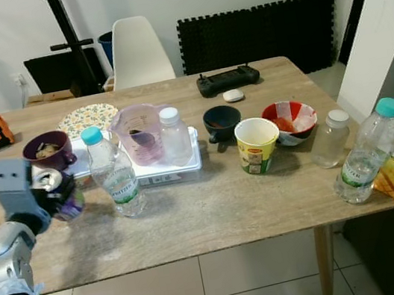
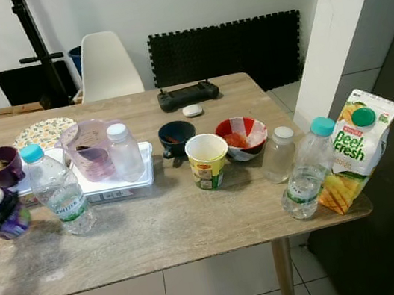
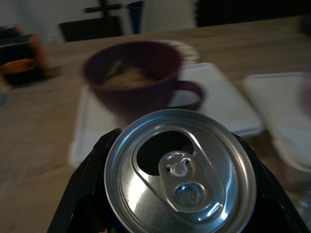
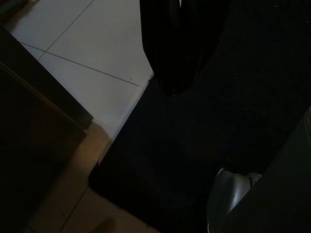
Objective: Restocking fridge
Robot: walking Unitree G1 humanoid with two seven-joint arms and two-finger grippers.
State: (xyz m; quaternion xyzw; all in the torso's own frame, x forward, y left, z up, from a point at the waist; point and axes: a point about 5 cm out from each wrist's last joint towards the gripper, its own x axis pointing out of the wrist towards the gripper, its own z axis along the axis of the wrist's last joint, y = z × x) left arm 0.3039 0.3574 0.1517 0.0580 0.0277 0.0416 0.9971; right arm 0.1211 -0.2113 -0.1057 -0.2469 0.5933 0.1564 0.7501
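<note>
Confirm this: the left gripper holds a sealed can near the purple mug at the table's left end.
Not quite. The can is already open: the left wrist view shows its tab hole punched through. The rest holds: the left gripper is shut on it, near the purple mug at the table's left end.

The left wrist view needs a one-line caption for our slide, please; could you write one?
Left gripper clasps an opened drink can before a purple mug.
</note>
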